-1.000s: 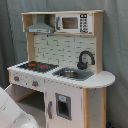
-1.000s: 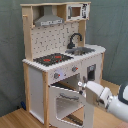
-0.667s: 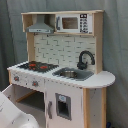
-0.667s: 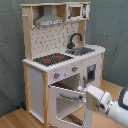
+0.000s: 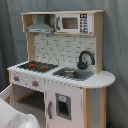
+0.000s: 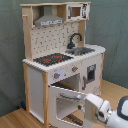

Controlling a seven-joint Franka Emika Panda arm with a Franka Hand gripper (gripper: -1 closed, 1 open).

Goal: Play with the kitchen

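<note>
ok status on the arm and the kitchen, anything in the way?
Gripper at the open oven door, fingers open. Kitchen upright, hob and sink bare. Nothing seen in the way.

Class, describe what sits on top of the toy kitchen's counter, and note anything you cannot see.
On the counter: a black-red hob, a grey sink and a black tap. The sink's bottom is hidden.

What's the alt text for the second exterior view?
A toy kitchen stands with its oven door swung open, the white robot arm reaching to the door's edge from the lower right. Hob, sink and tap sit on top.
</note>
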